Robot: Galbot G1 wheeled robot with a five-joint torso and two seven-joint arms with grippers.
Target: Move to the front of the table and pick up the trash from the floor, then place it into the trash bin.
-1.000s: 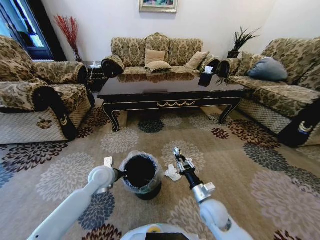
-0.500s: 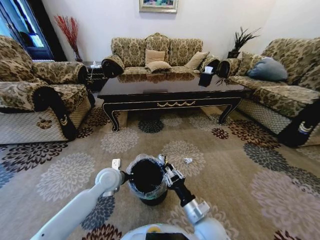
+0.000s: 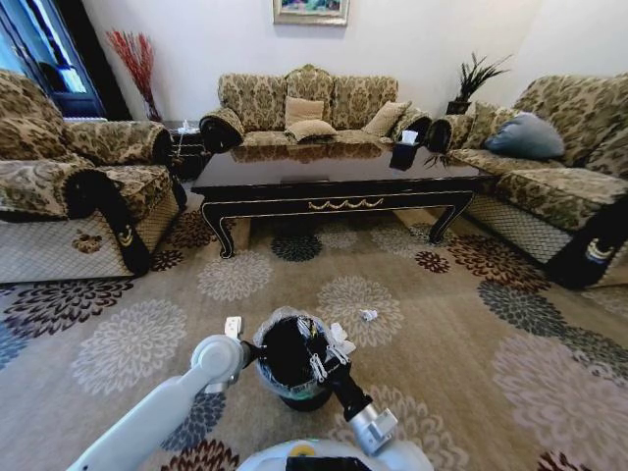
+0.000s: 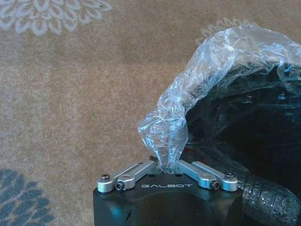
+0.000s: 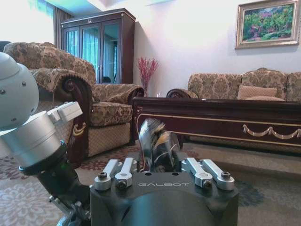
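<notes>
**Both hands at the bin**

Right hand sits over the trash bin mouth, fingers pinching a crumpled shiny wrapper. Left hand is clamped on the liner bag at the bin's rim. White tissue lies on the floor just beside the bin, small scraps a bit further. Table stands well beyond.

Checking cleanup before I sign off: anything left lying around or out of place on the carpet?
Yes. Two scraps remain on the carpet: a small pale bit right of the trash bin, and a white piece just beside the bin, while the left hand pinches the bin's liner.
</notes>
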